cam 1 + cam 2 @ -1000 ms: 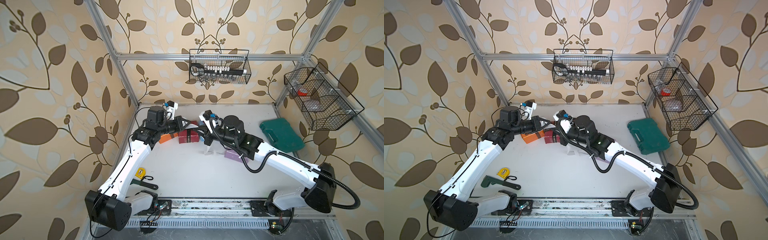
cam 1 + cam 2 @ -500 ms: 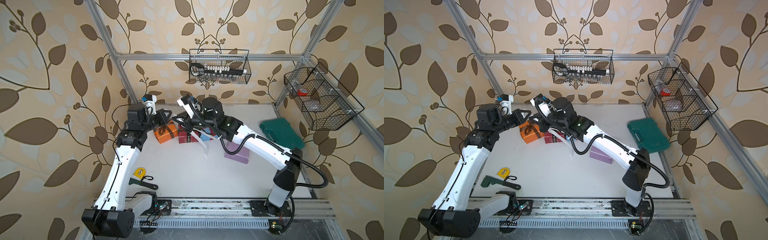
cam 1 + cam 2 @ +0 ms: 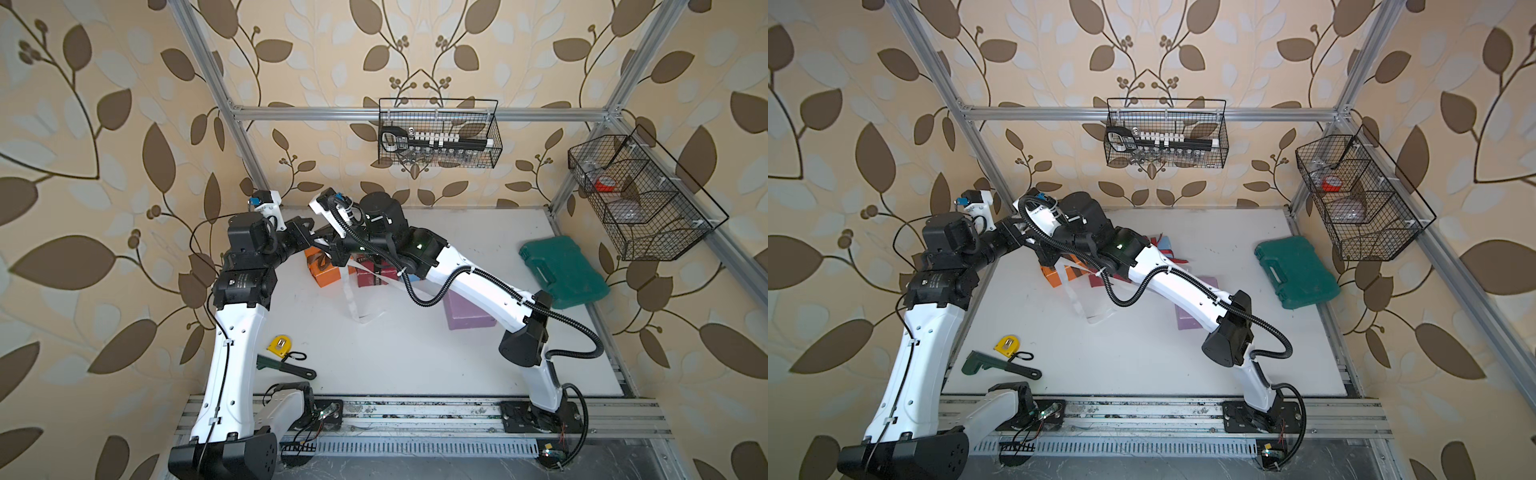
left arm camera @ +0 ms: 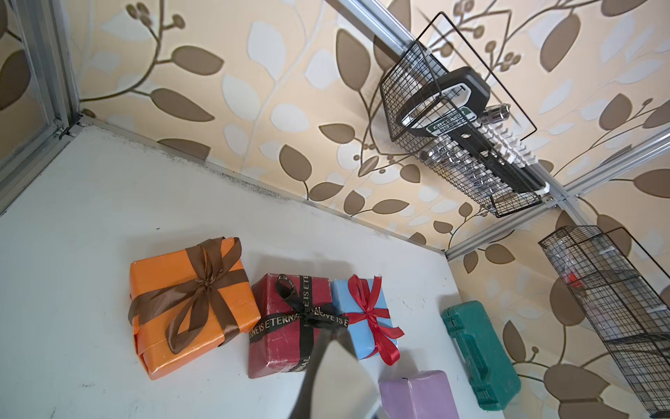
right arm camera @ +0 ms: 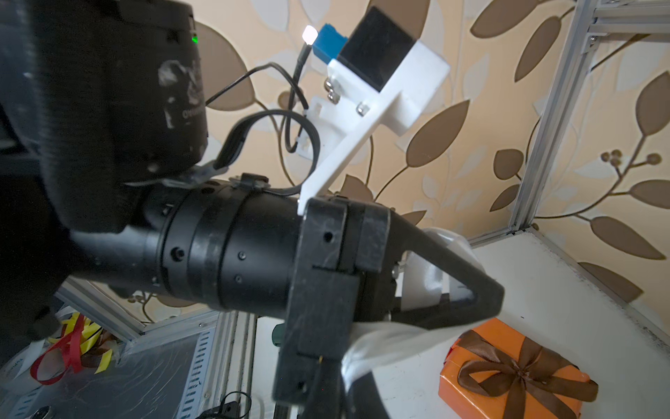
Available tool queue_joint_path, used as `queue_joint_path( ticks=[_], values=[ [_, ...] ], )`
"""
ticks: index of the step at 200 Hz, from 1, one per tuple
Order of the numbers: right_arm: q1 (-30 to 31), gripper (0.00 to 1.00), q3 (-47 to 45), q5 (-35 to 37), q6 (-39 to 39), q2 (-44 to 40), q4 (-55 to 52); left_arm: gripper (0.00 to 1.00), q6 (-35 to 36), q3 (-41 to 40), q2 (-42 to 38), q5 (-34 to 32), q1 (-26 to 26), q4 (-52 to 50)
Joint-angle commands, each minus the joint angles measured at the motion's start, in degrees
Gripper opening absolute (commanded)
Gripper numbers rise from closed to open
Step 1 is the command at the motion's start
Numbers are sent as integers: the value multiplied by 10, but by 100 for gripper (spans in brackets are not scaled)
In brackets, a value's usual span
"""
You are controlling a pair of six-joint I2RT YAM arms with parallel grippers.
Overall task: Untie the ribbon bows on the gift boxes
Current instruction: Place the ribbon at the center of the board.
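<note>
Beside the orange box [image 3: 322, 277], the white ribbon [image 3: 350, 297] hangs loose and untied.

A lab test cell: aluminium frame [image 3: 307, 113], wallpapered panels [image 3: 104, 166].

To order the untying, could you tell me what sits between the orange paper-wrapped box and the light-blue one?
The dark red paper-wrapped box, tied with a black lettered ribbon; the left wrist view shows it.

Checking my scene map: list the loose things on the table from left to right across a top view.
Yellow tape measure → orange paper-wrapped gift box → dark red paper-wrapped gift box → lilac paper-wrapped gift box → dark-green plastic case.
</note>
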Motion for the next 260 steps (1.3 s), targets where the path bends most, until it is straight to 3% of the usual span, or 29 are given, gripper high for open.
queue_joint_path(
  ticks=[1,43,59,63,67,83,86,139,179,198,206,230,260],
  values=[
    [31,0,-90,-11,-25,-68,75,0,35,-28,12,-19,-8,-40],
    [31,0,-309,47,-21,-146,110,0,48,-89,9,-39,-7,-46],
    [31,0,-354,65,-12,-151,112,9,53,-110,10,-40,-7,-51],
    [30,0,-364,67,-10,-151,113,14,54,-115,10,-38,-7,-52],
    [30,0,-372,69,-8,-151,115,26,55,-120,11,-35,-8,-51],
    [29,0,-394,78,0,-143,118,94,54,-130,17,-42,-8,-59],
    [29,0,-397,78,0,-140,119,98,54,-130,18,-45,-7,-61],
    [29,0,-397,67,38,-47,113,99,63,-116,40,-155,-5,-98],
    [31,0,-355,59,62,47,89,99,55,-126,54,-176,21,-93],
    [32,42,-317,59,63,73,47,99,57,-129,56,-170,29,-91],
    [31,52,-315,65,62,69,43,99,58,-129,58,-167,30,-89],
    [30,68,-323,100,53,24,26,99,68,-130,61,-138,29,-85],
    [21,84,-367,129,56,-68,-7,99,82,-125,65,-50,29,-77]
  ],
)
